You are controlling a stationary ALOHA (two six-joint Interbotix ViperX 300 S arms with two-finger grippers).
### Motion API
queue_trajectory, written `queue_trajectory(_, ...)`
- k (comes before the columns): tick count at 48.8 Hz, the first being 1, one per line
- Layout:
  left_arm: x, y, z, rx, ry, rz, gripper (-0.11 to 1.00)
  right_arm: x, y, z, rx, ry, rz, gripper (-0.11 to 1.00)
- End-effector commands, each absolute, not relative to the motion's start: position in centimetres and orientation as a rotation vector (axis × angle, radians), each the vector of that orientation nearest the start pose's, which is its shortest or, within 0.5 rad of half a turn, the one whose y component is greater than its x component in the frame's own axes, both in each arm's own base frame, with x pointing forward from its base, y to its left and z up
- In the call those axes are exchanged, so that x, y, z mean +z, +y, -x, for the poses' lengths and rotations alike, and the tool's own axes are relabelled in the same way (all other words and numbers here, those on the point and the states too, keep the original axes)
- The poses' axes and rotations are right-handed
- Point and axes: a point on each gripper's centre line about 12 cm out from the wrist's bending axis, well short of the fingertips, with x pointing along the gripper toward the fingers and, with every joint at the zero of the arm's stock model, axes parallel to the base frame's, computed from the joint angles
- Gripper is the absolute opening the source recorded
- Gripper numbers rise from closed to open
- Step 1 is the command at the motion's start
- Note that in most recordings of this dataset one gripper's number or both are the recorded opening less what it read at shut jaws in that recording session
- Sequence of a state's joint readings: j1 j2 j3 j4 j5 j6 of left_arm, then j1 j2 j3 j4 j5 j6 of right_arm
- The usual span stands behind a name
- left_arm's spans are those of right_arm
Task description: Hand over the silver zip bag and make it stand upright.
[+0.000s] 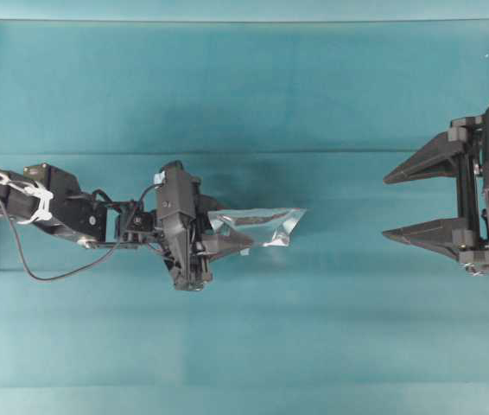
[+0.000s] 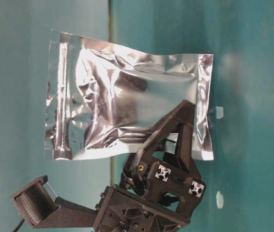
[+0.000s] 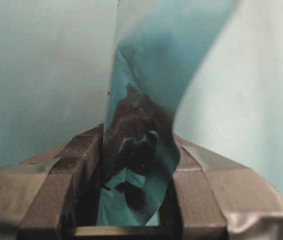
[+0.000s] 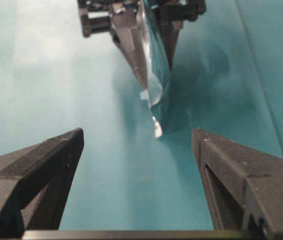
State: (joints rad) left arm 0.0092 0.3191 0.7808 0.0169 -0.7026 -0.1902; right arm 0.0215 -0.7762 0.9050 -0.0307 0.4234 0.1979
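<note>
Left hand (image 1: 206,245) clamped on one end of the bag (image 1: 257,226), holding it edge-on above the tabletop (image 1: 244,95), free end thrust toward the middle. Right hand (image 1: 417,201) spread wide, gripping nothing, well apart from the bag but lined up with it, jaws straddling its line in the wrist view. Zip band seemingly at the far end from the grip. Bag already standing upright in the left hand.

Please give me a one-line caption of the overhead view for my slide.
Left gripper holds the silver zip bag upright opposite the open right gripper, with a gap between them.
</note>
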Motion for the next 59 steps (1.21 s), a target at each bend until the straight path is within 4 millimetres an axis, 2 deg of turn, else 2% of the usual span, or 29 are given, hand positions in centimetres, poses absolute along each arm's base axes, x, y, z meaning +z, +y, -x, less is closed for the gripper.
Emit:
queue_trajectory(1, 8.45, -0.09, -39.68, 0.022, 0.384, 0.174, 0.3, 28.65, 0.32, -23.15, -0.04, 0.534, -0.168, 0.89)
queue_trajectory(59, 8.35, -0.21, -39.69, 0.02, 0.401, 0.172, 0.3, 28.52, 0.32, -23.12, -0.041, 0.537, -0.169, 0.89)
